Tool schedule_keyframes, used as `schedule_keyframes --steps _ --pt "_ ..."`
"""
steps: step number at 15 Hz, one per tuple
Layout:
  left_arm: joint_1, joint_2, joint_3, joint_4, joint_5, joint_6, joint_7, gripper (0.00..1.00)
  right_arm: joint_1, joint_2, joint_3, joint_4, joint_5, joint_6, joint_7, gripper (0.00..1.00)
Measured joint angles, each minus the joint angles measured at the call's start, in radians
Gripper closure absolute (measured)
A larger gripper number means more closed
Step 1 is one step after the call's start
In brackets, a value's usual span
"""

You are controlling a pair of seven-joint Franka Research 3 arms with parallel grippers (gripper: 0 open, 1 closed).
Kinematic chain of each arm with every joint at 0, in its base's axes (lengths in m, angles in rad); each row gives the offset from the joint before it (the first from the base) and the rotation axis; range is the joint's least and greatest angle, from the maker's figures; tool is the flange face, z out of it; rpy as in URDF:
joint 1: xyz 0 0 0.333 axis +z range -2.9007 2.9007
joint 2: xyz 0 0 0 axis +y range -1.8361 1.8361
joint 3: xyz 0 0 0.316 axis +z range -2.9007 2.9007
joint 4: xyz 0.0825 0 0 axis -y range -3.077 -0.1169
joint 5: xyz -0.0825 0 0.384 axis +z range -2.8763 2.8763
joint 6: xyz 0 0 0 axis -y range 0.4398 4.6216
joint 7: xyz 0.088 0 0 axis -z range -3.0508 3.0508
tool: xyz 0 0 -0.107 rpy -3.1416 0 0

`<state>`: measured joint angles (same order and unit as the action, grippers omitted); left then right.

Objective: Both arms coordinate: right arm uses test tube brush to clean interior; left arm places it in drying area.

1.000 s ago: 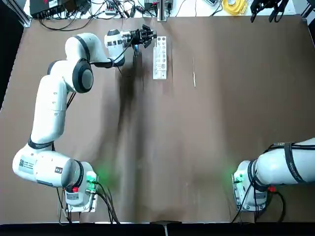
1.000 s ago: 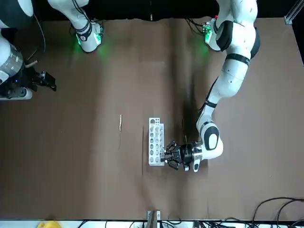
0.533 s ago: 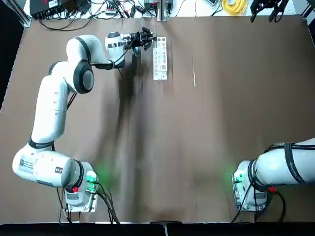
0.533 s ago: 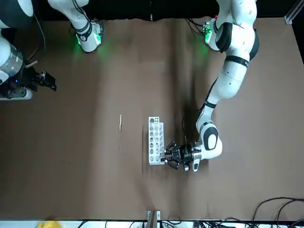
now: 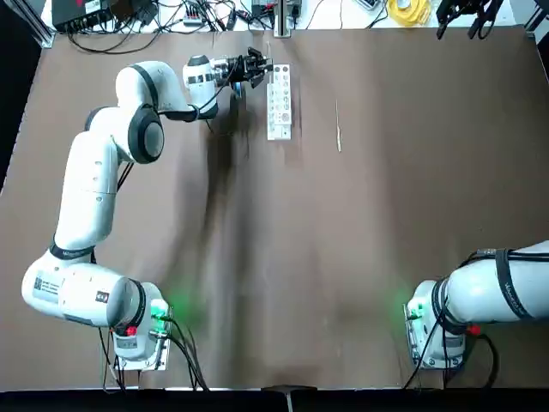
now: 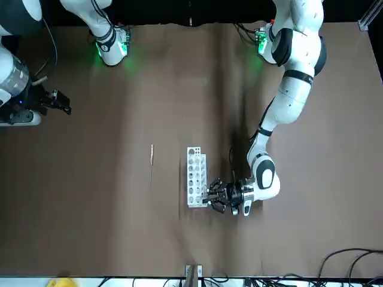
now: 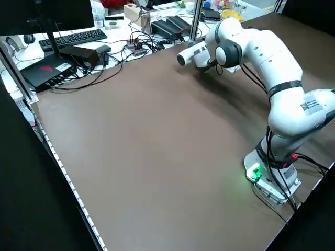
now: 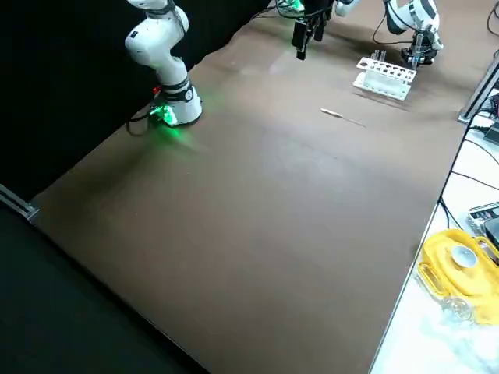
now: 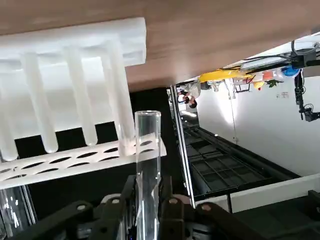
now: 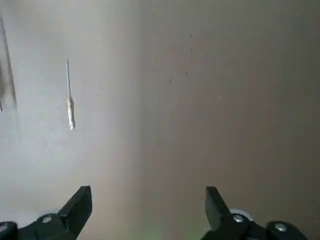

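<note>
A white holed rack [image 5: 278, 103] stands at the far end of the brown table. My left gripper [image 5: 262, 67] lies low beside the rack's far end, shut on a clear glass test tube [image 9: 147, 150]. In the left wrist view the tube stands between the fingers [image 9: 170, 210], close to the rack [image 9: 75, 45]. The test tube brush [image 5: 338, 129] lies flat on the table to the right of the rack, with nothing touching it. My right gripper [image 10: 147, 200] hangs open high above the table, and its wrist view looks down on the brush [image 10: 69, 107].
Cables and electronics [image 5: 129, 13] line the table's far edge, with a yellow object [image 5: 410, 10] beside them. The arm bases [image 5: 137, 330] [image 5: 437, 330] sit at the near edge. Brown tabletop [image 5: 343, 257] spreads between the bases and the rack.
The left gripper has stayed beside the rack's far end with the tube in it. The right arm and the brush have not moved.
</note>
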<state>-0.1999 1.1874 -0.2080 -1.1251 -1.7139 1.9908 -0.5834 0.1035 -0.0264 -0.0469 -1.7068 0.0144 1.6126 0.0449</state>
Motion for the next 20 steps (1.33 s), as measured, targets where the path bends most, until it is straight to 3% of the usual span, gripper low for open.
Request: schedule_keyframes --steps 20 --pt "0.002 -0.021 -0.006 0.028 -0.002 -0.002 -0.053 0.77 0.004 0.000 0.000 0.000 0.000 0.000 0.000 0.00"
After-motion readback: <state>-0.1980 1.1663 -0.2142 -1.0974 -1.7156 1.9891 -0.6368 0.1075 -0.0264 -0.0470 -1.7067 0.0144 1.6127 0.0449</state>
